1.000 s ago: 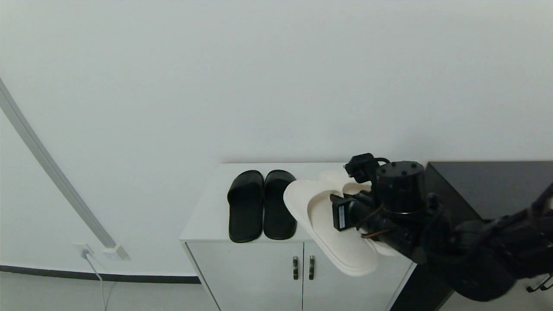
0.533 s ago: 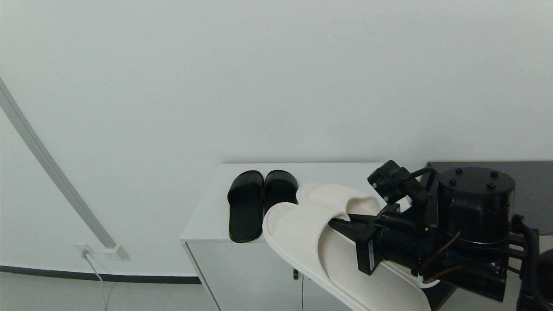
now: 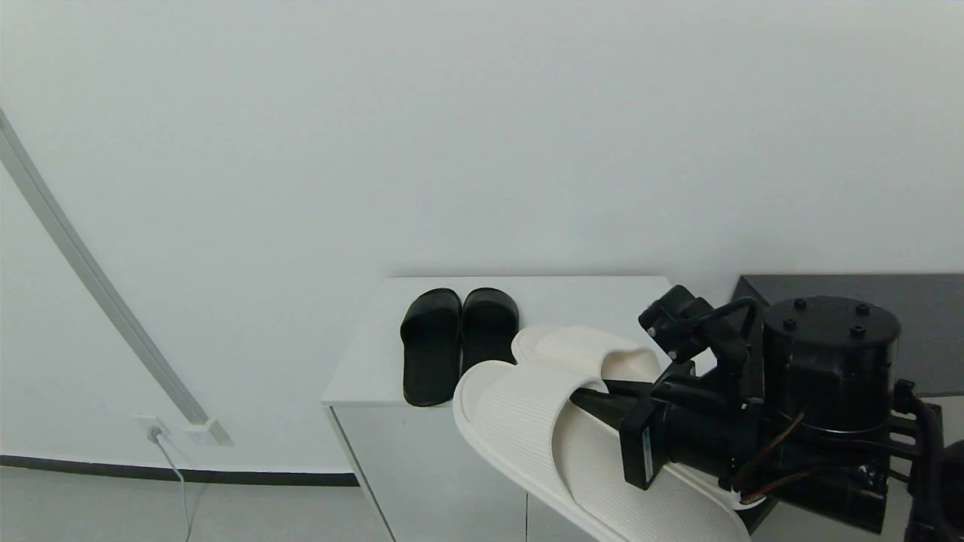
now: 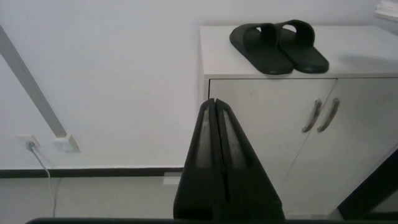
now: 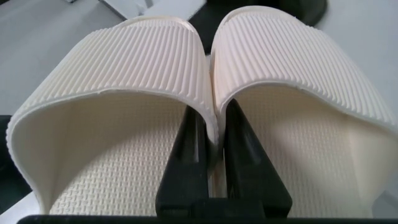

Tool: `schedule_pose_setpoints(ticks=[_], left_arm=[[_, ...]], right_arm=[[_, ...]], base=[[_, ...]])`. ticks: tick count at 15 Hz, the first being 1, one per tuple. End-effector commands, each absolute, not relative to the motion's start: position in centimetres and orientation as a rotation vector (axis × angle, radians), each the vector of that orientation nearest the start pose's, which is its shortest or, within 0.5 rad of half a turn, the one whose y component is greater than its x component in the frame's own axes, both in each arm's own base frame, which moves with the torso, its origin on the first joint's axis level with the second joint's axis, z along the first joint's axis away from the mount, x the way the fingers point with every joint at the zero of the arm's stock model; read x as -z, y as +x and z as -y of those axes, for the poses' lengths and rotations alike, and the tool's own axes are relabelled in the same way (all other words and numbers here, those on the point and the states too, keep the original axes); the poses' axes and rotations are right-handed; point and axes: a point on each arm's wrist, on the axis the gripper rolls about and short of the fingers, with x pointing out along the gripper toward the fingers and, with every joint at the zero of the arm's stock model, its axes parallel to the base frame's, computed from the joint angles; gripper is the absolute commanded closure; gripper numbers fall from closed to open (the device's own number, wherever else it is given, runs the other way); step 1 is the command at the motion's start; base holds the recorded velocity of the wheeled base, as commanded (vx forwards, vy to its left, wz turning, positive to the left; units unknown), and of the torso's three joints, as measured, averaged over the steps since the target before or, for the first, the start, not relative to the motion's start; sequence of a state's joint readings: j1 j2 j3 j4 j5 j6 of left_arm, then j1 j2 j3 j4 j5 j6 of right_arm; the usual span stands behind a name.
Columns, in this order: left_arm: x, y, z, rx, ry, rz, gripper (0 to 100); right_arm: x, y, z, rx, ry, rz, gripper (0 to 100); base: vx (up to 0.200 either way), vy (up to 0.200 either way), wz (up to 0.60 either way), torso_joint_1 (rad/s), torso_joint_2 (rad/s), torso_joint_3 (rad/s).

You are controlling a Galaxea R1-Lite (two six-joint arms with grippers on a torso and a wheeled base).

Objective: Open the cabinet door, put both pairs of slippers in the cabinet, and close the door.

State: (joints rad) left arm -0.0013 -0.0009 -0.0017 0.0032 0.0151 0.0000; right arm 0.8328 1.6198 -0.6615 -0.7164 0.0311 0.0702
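Observation:
A pair of black slippers (image 3: 459,342) (image 4: 280,38) lies side by side on the white cabinet top (image 3: 580,297). My right gripper (image 3: 591,395) (image 5: 211,118) is shut on the pair of white slippers (image 3: 520,421) (image 5: 124,74), pinching the two ribbed straps together. It holds them tilted in the air in front of the cabinet's right half. The two cabinet doors (image 4: 267,124) are closed, and their handles (image 4: 320,115) meet at the middle. My left gripper (image 4: 215,109) hangs shut and empty, low and left of the cabinet front.
A dark counter (image 3: 904,301) stands against the cabinet's right side. On the wall to the left are a slanted cable duct (image 3: 90,278) and a socket with a cord (image 3: 154,430). Open floor lies left of the cabinet.
My right gripper has lifted the white slippers off the cabinet top and drawn them forward, toward the camera. The head view has shifted a little.

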Motion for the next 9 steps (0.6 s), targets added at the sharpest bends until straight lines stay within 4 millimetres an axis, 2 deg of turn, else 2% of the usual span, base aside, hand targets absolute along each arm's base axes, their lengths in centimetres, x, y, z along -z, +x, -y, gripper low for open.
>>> schedule_pose_setpoints(ticks=[1,9], left_arm=[[-7.56,-2.29,-0.04,-0.014,0.0,-0.002,100],[-7.56,-2.29,-0.04,-0.015,0.0,-0.002,100]], right_arm=[[-17.33,18.69,-20.66,-0.85,-0.034,-0.265,100],[-16.34,18.87,-20.3,-0.84,-0.077,-0.283,100]], base=[[0.0,0.0,0.0,0.0,0.0,0.0],[0.0,0.0,0.0,0.0,0.0,0.0]])
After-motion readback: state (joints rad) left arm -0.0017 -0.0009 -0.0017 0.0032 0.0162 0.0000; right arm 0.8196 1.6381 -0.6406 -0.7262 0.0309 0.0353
